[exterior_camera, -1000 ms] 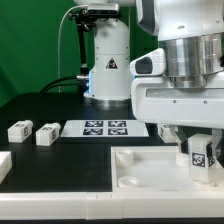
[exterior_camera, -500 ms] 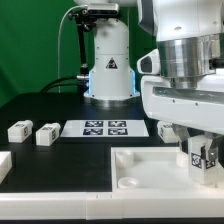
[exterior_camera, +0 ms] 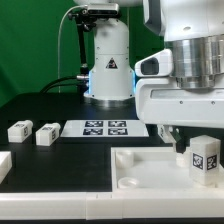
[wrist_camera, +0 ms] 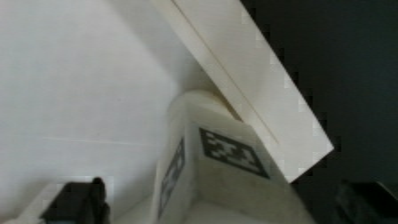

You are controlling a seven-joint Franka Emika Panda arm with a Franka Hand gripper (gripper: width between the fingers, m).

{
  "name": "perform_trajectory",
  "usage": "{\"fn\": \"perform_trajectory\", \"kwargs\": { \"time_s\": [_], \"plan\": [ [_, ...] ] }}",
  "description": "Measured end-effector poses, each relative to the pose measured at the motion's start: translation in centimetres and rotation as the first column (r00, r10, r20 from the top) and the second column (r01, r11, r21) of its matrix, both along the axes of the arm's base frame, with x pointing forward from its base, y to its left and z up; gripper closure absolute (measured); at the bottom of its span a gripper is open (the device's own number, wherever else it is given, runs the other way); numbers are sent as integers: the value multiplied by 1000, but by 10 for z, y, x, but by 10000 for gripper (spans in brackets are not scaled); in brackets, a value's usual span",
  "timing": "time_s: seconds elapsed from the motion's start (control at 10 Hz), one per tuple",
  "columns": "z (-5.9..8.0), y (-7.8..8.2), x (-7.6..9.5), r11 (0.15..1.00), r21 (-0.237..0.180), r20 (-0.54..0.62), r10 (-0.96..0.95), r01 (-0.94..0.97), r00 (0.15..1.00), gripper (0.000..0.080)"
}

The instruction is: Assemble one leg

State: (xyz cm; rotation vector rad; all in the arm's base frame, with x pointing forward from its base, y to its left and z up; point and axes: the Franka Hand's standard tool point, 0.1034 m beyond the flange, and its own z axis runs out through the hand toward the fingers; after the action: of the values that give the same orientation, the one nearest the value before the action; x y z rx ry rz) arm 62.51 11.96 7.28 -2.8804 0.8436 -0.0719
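Observation:
A leg (exterior_camera: pixel 203 158), a small white block with a black-and-white marker on its face, stands upright on the large white panel (exterior_camera: pixel 150 168) near the exterior view's right edge. My gripper (exterior_camera: pixel 200 138) hangs just above it, with its fingers to either side of the leg's top. In the wrist view the leg (wrist_camera: pixel 222 165) rises between the two dark fingertips (wrist_camera: pixel 75 200), with a gap showing on at least one side. The gripper (wrist_camera: pixel 222 205) is open. The panel's raised edge (wrist_camera: pixel 258 70) runs past the leg.
Two more legs (exterior_camera: pixel 19 129) (exterior_camera: pixel 46 133) lie on the black table at the exterior view's left, and another white part (exterior_camera: pixel 3 165) is at the left edge. The marker board (exterior_camera: pixel 106 127) lies in front of the robot's base (exterior_camera: pixel 108 60).
The gripper has shifted toward the exterior view's right. The leg, earlier between the fingers, still stands between them.

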Motion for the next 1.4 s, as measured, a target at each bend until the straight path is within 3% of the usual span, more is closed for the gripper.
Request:
{"fn": "perform_trajectory", "kwargs": {
  "time_s": [0.3, 0.6, 1.0, 1.1, 1.4],
  "plan": [
    [1, 5, -1, 919, -39, 19, 393, -392, 919, 151],
    [2, 9, -1, 731, -91, 24, 680, -676, 733, 151],
    [2, 1, 1, 459, -136, 22, 887, -878, 461, 151],
    [2, 1, 0, 471, -135, 22, 881, -872, 472, 151],
    [2, 1, 1, 471, -135, 22, 881, -872, 473, 511]
  ]
}}
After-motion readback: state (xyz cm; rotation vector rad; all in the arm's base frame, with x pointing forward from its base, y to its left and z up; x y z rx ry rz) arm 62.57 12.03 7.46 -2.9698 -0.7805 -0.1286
